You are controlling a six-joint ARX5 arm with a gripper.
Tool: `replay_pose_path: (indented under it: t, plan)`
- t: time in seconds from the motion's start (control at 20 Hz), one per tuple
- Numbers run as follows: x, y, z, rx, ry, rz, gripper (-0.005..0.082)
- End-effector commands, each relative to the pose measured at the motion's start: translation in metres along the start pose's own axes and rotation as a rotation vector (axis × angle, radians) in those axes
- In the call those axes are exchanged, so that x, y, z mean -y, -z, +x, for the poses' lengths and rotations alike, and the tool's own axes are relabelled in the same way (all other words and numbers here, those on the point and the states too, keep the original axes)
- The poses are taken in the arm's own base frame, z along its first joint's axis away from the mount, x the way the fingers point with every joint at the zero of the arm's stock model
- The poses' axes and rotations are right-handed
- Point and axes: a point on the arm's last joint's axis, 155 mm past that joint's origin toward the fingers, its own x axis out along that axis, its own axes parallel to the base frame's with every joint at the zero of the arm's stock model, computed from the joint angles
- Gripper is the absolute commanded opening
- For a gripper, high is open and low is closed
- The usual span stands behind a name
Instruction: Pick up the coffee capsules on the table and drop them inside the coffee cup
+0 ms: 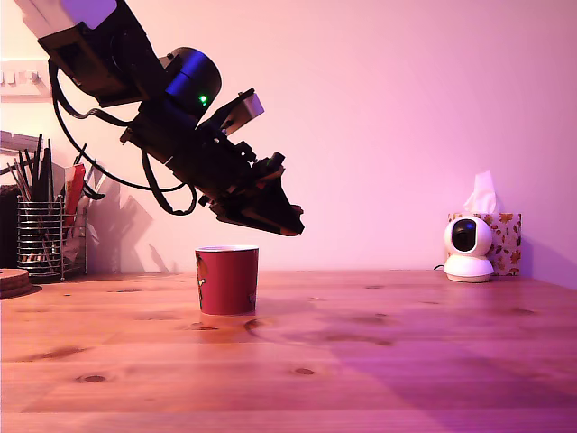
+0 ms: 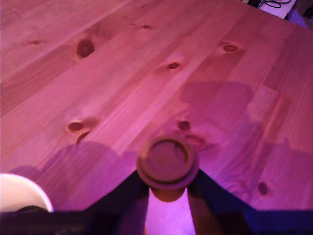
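Observation:
In the wrist view a brown coffee capsule (image 2: 167, 164) sits between the two dark fingers (image 2: 124, 196), rim facing the camera; my gripper (image 2: 167, 183) is shut on it. In the exterior view the gripper (image 1: 287, 219) hangs tilted in the air, just above and to the right of the red coffee cup (image 1: 227, 279), which stands upright on the wooden table (image 1: 379, 352). The capsule itself does not show in the exterior view. A pale arc of the cup's rim (image 2: 22, 191) appears in the wrist view beside the fingers. No other capsule shows.
A wire mesh pen holder (image 1: 41, 236) with pens stands at the exterior view's far left, a round wooden disc (image 1: 13, 280) in front of it. A small white camera (image 1: 468, 249) and a tissue box (image 1: 501, 236) stand at the back right.

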Motion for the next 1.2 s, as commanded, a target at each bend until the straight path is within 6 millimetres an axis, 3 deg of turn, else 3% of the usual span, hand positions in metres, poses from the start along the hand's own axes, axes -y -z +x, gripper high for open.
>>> replay_pose_path:
  t: [0.0,0.2,0.6,0.9,1.15]
  plan:
    - [-0.002,-0.007,0.002,0.02,-0.005,0.018,0.014]
    - [-0.016,-0.021,-0.002,0.073,-0.058,0.016,0.014]
    - [-0.079,-0.031,-0.027,0.147,-0.217,-0.128,0.014]
    - [-0.132,-0.026,-0.061,0.169,-0.38,-0.24,0.014]
    - [-0.159,-0.021,-0.108,0.143,-0.498,-0.293,0.014]
